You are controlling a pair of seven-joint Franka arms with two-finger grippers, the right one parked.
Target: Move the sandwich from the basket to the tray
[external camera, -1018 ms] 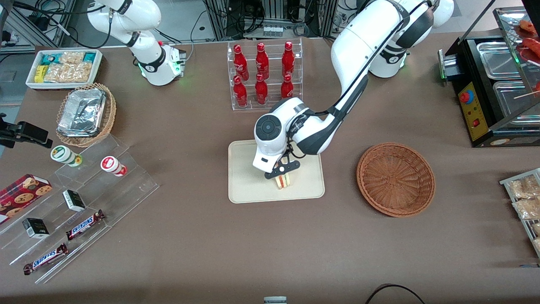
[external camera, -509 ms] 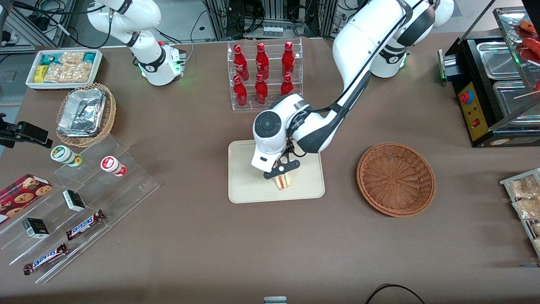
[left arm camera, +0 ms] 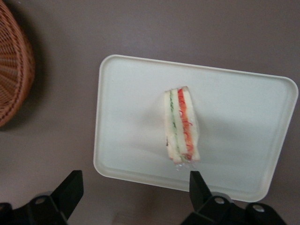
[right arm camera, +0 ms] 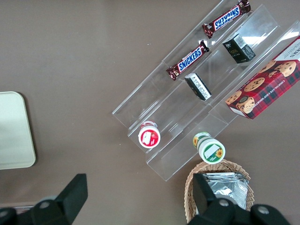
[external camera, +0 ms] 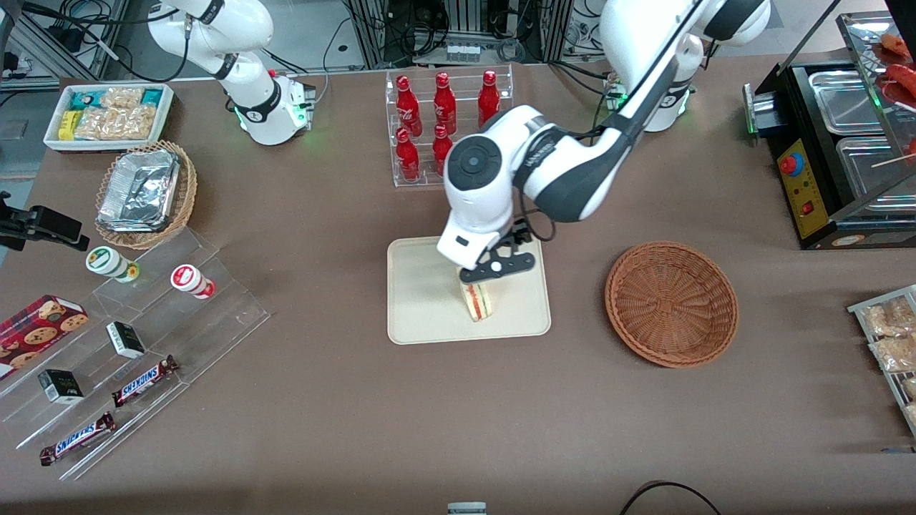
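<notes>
Gripper point(external camera: 478, 284) is lifting off the sandwich point(external camera: 477, 300), jaws apart and empty; sandwich is sitting on the tray point(external camera: 422, 315), basket point(external camera: 671, 303) empty — placement looking done.

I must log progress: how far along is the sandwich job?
Done: the sandwich stands on the tray; the basket is empty. In hand: nothing; the gripper is open, above the sandwich and clear of it. Left: only pulling the arm away.

A robotics lab staged as a snack shop. Cola bottles point(external camera: 444, 121) at twelve o'clock on the table point(external camera: 358, 415). Cabling point(external camera: 429, 28) hangs past them.
</notes>
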